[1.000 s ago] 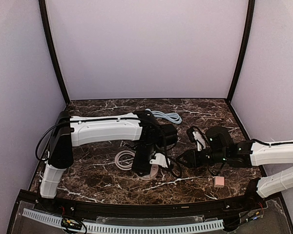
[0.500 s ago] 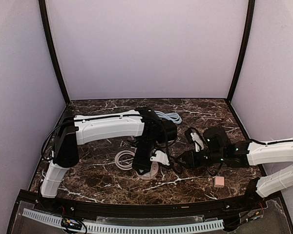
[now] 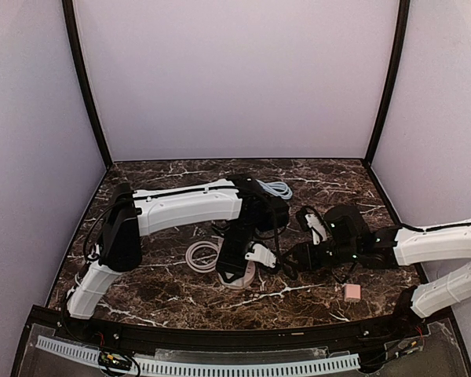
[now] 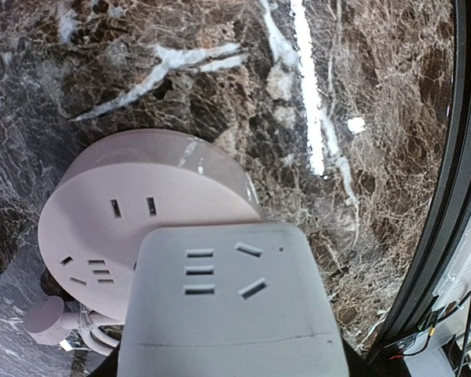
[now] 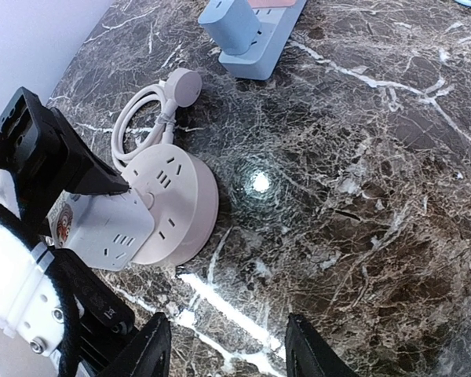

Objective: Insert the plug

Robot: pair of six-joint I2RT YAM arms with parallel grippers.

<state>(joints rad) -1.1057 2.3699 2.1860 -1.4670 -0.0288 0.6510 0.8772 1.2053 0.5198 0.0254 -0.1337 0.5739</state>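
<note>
Clamping the white plug [image 4: 228,306] in the left tool [image 3: 253,255], holding it right over the round socket hub [image 4: 133,196] toward the middle near edge of the bench [image 3: 165,302]. Holding the right tool [image 5: 228,349] apart and empty, just beside the hub.

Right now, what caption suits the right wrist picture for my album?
Left gripper holds a white socket adapter at a round power strip on the marble table; right gripper open nearby.

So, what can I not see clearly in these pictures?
- White square socket block: far side and any pins face away, left wrist view.
- Round pale socket hub: mostly under the left arm, top view.
- Light blue power strip: cut by the top edge, right wrist view.
- Small pink cube: too small, top view.
</note>
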